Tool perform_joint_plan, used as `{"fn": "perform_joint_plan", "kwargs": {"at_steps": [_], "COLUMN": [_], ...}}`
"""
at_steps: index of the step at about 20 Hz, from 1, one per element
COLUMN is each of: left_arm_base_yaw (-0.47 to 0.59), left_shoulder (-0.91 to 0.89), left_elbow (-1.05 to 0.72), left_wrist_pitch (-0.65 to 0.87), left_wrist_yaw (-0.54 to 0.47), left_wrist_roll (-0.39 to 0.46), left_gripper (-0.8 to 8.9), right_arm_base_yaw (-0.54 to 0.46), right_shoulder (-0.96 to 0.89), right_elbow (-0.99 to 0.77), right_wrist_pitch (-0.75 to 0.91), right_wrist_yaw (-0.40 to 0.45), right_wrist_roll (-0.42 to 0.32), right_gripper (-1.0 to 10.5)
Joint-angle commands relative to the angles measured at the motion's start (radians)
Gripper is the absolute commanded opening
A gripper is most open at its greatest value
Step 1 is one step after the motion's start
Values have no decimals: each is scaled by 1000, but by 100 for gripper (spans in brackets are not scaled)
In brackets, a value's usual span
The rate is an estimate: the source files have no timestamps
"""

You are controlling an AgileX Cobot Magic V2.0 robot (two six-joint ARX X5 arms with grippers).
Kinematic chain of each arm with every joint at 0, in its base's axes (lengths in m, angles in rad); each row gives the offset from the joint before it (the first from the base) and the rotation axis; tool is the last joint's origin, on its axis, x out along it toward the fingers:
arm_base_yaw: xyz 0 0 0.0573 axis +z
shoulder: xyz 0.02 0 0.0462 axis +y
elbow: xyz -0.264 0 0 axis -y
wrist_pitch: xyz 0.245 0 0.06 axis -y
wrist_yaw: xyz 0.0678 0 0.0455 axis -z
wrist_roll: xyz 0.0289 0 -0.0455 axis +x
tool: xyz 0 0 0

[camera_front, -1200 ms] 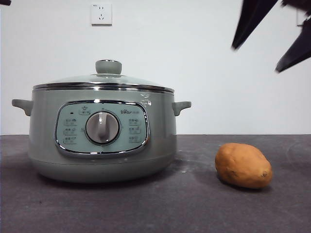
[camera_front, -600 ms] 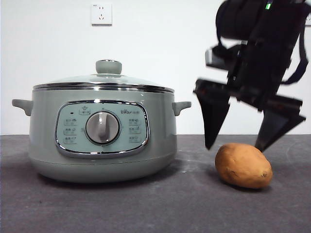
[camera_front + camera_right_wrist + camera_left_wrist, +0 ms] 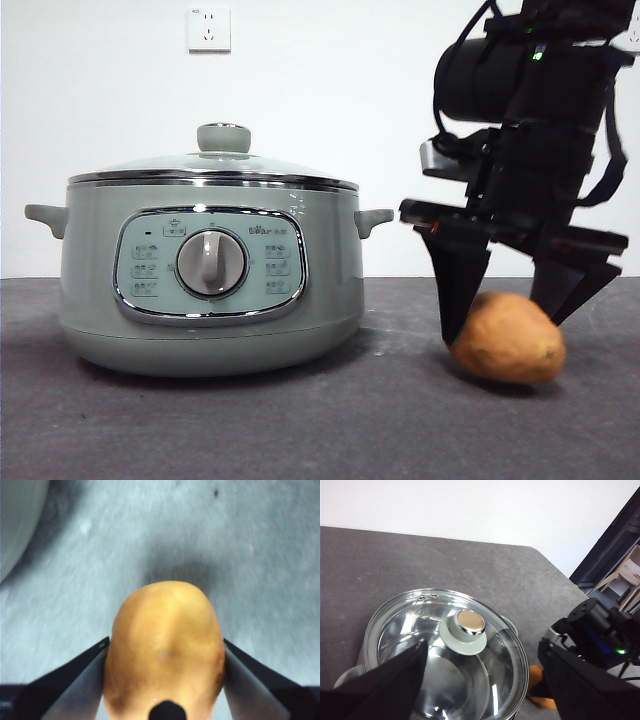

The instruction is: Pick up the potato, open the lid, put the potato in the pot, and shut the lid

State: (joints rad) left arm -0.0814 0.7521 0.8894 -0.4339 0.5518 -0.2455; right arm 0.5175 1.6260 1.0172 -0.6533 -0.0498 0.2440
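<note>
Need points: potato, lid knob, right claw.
potato (image 3: 508,345), front view, middle of its skin.
lid knob (image 3: 470,622), left wrist view, shiny top cap.
right claw (image 3: 164,652), right wrist view, midway between the tips flanking the potato.

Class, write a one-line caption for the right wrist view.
Right gripper closes on the potato on the grey table.

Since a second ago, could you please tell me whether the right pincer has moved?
Yes. The right pincer has come down from the top corner, level with the pot, straddling the potato.
</note>
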Motion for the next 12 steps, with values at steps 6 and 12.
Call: {"fn": "perform_joint_plan", "kwargs": {"at_steps": [6,12], "left_arm_base_yaw": [-94,-308], "left_shoulder": [128,356], "left_elbow": [18,174], "left_wrist_pitch": [29,29], "left_wrist_yaw": [-100,-354], "left_wrist_roll": [52,160], "left_gripper": [374,374], "right_arm_base_yaw": [2,2], "right_shoulder": [-294,-496], "right_elbow": [1,1], "right_wrist_pitch": [-196,-219], "right_wrist_yaw": [5,5], "right_wrist_roll": [-18,-17], "right_gripper": [-12,-12]}}
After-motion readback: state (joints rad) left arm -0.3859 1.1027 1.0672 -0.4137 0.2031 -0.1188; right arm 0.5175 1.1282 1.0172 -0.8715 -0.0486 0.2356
